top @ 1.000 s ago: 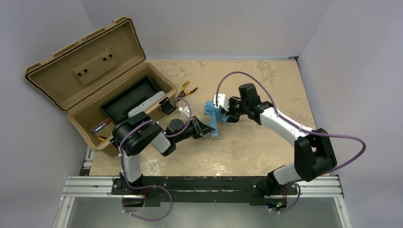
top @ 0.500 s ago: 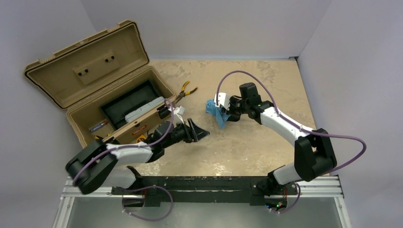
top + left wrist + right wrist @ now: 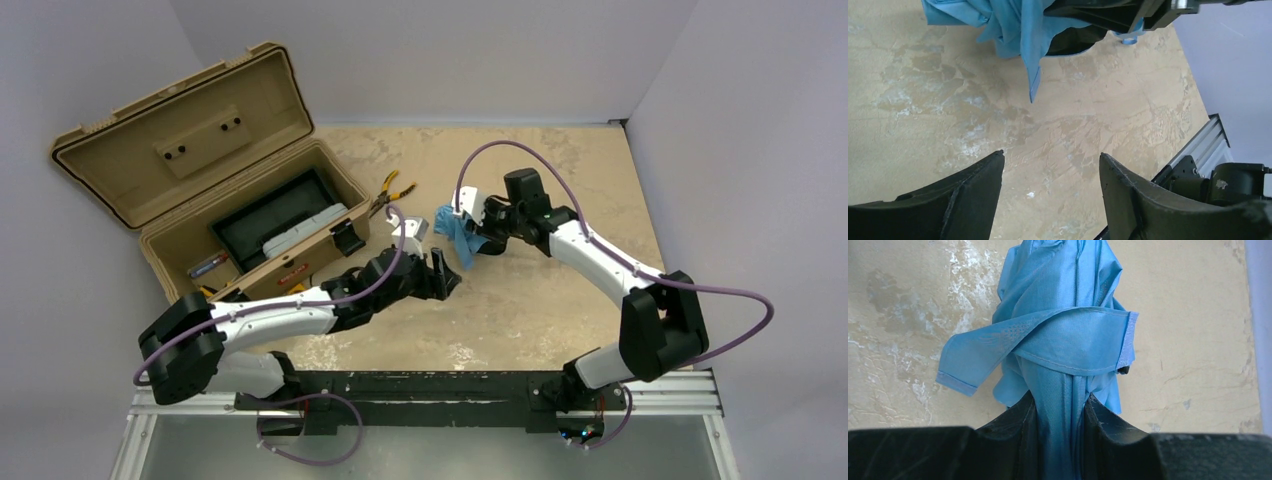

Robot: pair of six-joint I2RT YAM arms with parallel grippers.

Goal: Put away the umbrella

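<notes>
The umbrella (image 3: 454,230) is a crumpled light-blue fabric bundle held just above the table's middle. My right gripper (image 3: 479,237) is shut on it; in the right wrist view the black fingers (image 3: 1013,427) pinch a gathered neck of the fabric (image 3: 1068,335), with a flat strap wrapped across the bundle. My left gripper (image 3: 446,281) is open and holds nothing, a little in front of the bundle. In the left wrist view its gripper (image 3: 1051,154) frames bare table, and the umbrella (image 3: 1013,22) hangs at the top edge. The shaft is hidden; the light-blue handle shows past my right gripper.
A tan toolbox (image 3: 160,255) stands open at the left, lid tilted back, with a black tray (image 3: 285,212) and small items inside. Yellow-handled pliers (image 3: 391,190) lie on the table beside its right end. The aluminium base rail (image 3: 430,380) runs along the near edge.
My left gripper has opened and come off the umbrella's hanging strip. Its arm has raised it a little. The strip has drawn up against the bundle. The right gripper stays shut.
</notes>
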